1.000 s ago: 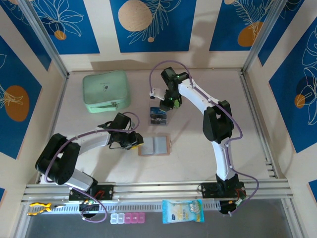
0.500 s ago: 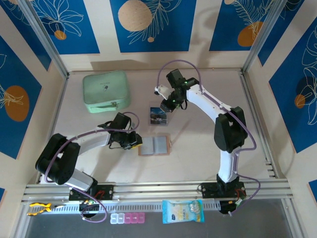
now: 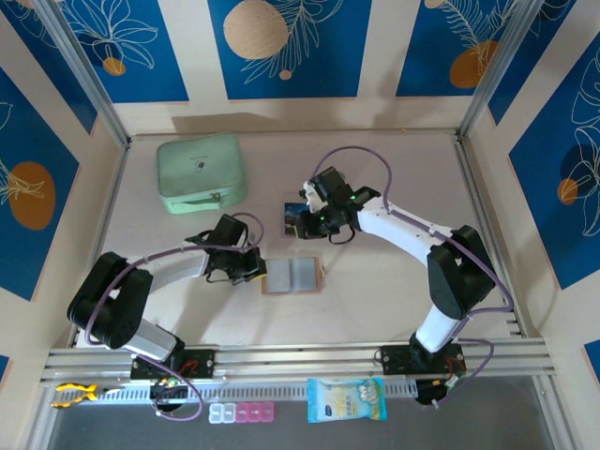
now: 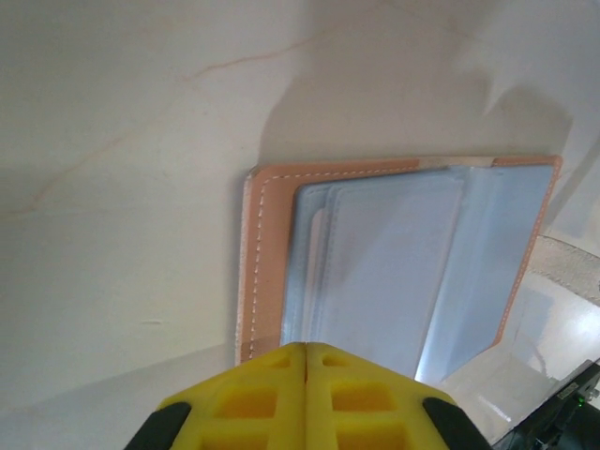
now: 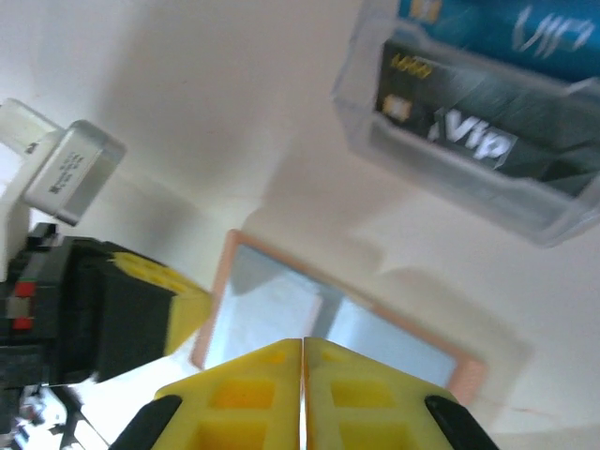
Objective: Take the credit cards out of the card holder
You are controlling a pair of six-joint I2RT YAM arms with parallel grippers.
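Note:
The card holder (image 3: 293, 276) lies open and flat on the table, tan-pink rim around greyish pockets (image 4: 394, 262). My left gripper (image 3: 256, 270) is shut, its yellow tips (image 4: 307, 349) at the holder's left edge with nothing between them. My right gripper (image 3: 309, 230) is shut and empty (image 5: 303, 342), hovering between the holder (image 5: 281, 309) and a clear plastic box (image 3: 298, 218). In that box (image 5: 553, 211) lie the credit cards: a dark grey one (image 5: 459, 122) and a blue one (image 5: 525, 37). No card shows in the holder's pockets.
A mint-green zip case (image 3: 200, 173) sits at the back left. Past the front rail lie a snack packet (image 3: 345, 399), a pill organiser (image 3: 242, 412) and a yellow tool (image 3: 73, 394). Metal frame posts stand at the table's corners.
My right arm has swung from behind the clear box forward and left over it, toward the card holder. Both grippers have closed. The left arm has stayed put.

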